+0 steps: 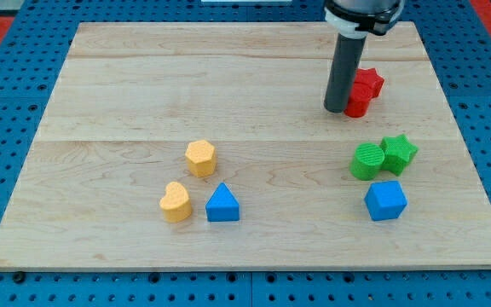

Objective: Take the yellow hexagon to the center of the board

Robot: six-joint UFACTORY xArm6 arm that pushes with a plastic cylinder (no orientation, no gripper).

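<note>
Light, rigid, free-sliding yellow hexagon (200,157) needs my tip (336,108), far right with no jaws, against its left face.

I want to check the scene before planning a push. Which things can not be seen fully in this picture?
- Red blocks, camera view: the rod covers their left part, so the nearer block's shape is unclear.
- My tip: whether it touches the red blocks cannot be told.
- The arm above the rod: cut off by the view's top edge.
- Green star: the green cylinder hides its left side.
</note>
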